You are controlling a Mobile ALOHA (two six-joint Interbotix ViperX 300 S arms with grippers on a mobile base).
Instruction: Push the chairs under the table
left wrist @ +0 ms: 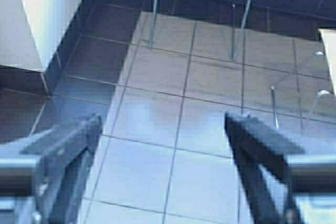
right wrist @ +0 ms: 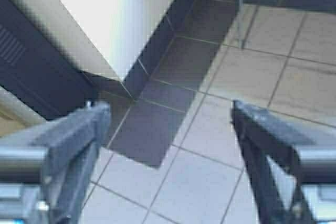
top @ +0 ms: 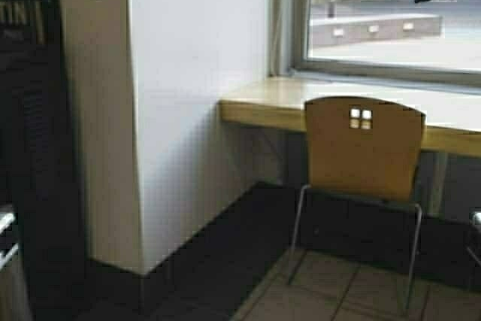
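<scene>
At table (top: 263, 107) left end, chair (top: 364, 148) unpushed; left gripper (left wrist: 163, 135), right gripper (right wrist: 168, 124) spread, empty. Off-centre push risks chair twisting.

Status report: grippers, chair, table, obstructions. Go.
Left gripper and right gripper: jaws open, empty, above floor tiles. Chair stands at the table, seat not visibly under it. Nothing blocking.

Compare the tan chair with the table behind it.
The chair is orange-tan plywood, while the table has a pale glossy top. The chair stands on thin chrome legs on the tiled floor; the table runs along the wall under the window. The chair's back rises above the table's front edge. Both show yellowish wood.
</scene>
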